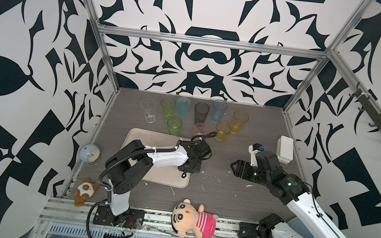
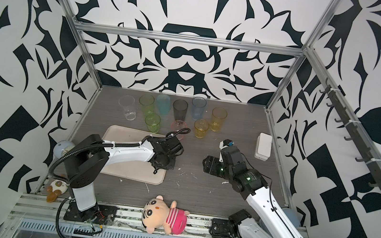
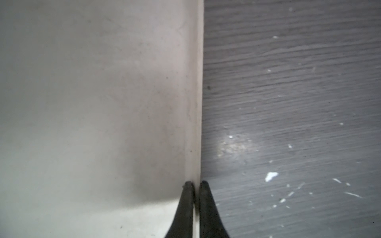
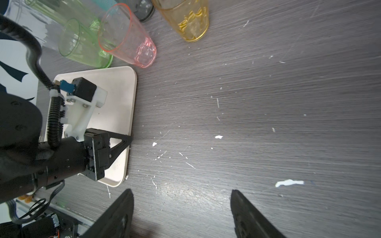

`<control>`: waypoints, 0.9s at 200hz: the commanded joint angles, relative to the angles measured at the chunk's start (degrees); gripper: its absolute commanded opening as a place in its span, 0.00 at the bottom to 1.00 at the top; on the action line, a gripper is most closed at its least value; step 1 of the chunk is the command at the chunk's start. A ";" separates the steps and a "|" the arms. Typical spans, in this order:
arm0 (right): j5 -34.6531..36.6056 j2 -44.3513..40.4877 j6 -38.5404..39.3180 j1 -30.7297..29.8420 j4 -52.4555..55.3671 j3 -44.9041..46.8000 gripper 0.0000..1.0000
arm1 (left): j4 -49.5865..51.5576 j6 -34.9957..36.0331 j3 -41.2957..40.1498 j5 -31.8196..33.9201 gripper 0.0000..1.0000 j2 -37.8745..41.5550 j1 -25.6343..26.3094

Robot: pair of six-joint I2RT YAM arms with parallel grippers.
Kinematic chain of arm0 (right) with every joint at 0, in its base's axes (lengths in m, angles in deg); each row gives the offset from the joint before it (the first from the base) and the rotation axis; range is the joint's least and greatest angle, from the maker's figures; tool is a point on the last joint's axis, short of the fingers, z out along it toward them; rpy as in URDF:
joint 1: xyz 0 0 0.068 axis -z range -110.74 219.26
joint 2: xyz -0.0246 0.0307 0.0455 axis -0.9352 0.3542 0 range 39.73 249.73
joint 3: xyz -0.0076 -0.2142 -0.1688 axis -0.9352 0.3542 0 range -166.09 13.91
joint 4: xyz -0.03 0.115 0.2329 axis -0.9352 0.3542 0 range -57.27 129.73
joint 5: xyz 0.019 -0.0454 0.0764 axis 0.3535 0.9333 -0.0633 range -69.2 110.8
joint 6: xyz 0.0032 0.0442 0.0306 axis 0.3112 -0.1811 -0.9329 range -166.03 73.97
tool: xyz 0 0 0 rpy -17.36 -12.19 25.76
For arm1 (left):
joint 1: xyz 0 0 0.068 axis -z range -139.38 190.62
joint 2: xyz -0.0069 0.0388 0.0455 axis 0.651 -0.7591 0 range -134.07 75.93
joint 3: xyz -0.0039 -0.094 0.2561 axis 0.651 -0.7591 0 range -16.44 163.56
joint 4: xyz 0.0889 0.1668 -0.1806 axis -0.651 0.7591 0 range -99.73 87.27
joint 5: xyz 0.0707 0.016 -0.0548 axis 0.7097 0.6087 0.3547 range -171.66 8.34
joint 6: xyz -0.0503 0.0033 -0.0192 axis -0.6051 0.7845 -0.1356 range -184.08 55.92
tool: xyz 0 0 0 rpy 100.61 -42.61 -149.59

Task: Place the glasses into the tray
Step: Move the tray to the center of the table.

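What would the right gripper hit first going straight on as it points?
Probably the table: the right gripper, jaws open, tilts down at bare wood. The tray and left gripper sit off to one side; depth unclear.

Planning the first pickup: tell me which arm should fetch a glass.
Right. The right gripper is open and empty over the table; the left gripper is shut on the rim of the tray.
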 commanded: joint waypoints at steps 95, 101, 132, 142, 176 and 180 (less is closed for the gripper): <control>2.85 -5.00 2.62 8.92 8.98 -4.92 0.80 | -2.16 -13.04 14.29 -1.70 0.06 -11.13 6.64; 2.25 -5.27 2.73 9.84 9.19 -4.77 0.80 | -2.12 -13.16 15.35 -1.55 0.06 -11.80 6.81; 1.16 -7.20 3.07 13.49 10.51 -4.40 0.80 | -1.63 -13.63 21.09 -0.61 0.06 -15.33 8.05; 1.16 -7.83 3.25 14.62 11.32 -4.55 0.80 | -1.70 -13.77 22.79 -0.49 0.06 -16.56 8.29; -0.04 -9.21 3.79 17.05 12.28 -4.68 0.81 | -1.37 -13.69 29.09 -1.48 0.06 -20.71 8.34; -0.22 -9.21 3.79 17.12 12.28 -4.74 0.81 | -1.18 -13.60 29.88 -1.38 0.06 -21.09 8.28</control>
